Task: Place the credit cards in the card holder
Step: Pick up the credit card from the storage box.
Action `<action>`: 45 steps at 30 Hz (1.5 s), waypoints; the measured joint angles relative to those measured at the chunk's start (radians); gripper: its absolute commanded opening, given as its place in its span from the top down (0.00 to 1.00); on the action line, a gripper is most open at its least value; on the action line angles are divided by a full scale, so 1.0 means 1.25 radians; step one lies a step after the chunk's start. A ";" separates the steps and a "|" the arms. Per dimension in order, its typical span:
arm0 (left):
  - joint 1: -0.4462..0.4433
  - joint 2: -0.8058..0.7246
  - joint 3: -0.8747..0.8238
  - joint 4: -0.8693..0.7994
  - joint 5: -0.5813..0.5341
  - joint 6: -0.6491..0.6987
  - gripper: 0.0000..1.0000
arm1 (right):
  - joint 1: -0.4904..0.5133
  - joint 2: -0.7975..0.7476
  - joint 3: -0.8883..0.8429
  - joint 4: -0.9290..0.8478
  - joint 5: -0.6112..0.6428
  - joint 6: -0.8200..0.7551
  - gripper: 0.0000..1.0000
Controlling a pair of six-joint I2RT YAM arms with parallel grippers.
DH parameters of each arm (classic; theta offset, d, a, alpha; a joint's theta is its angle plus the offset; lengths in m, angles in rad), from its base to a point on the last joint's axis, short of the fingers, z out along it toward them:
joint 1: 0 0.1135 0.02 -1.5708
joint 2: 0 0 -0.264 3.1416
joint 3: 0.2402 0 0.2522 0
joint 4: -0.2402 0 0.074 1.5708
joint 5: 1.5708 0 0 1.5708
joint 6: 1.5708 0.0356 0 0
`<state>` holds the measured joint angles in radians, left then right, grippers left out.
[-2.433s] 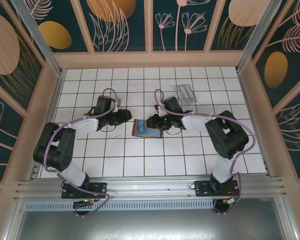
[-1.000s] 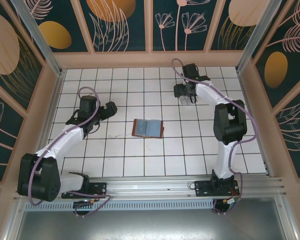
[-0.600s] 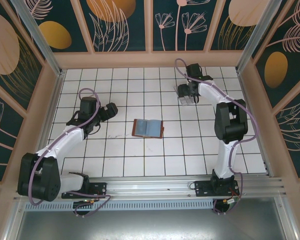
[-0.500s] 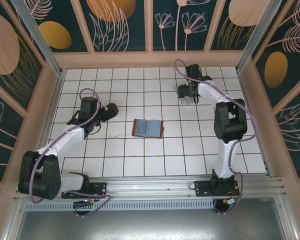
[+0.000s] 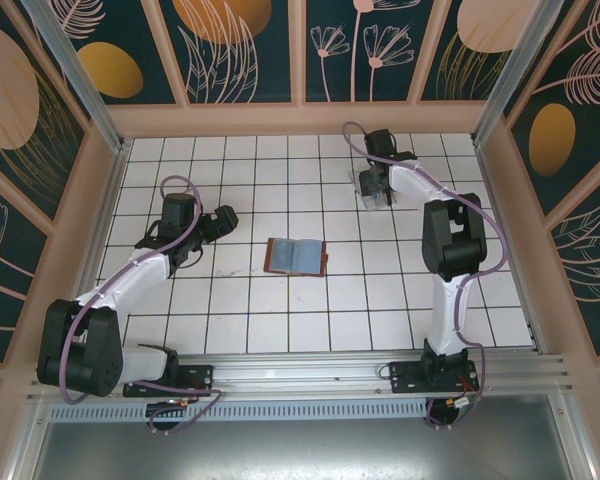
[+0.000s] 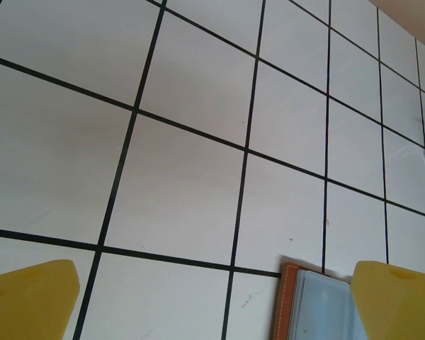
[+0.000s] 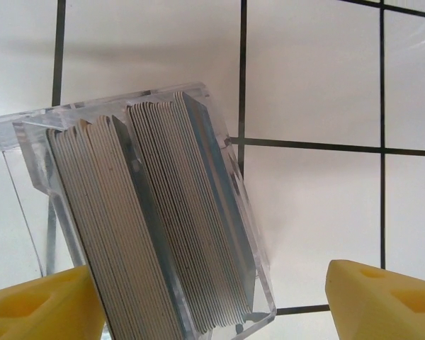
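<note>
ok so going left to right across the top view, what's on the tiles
left gripper → card holder, lying open → clear tray

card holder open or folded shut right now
Open. The card holder lies spread flat on the white tiles, its bluish inner face up, framed by the reddish-brown edge.

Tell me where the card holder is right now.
The card holder lies at the centre of the table in the top view, right of the left gripper; its corner shows at the bottom of the left wrist view.
</note>
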<state>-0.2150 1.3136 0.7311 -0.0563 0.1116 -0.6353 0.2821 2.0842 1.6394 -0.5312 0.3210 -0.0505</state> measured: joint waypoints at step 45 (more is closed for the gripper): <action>0.000 0.027 -0.074 0.121 0.114 -0.083 0.01 | 0.074 0.023 0.033 -0.064 0.165 -0.060 1.00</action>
<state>-0.2150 1.3472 0.6380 0.0952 0.2535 -0.7395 0.3740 2.1128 1.6806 -0.6113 0.5270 -0.1257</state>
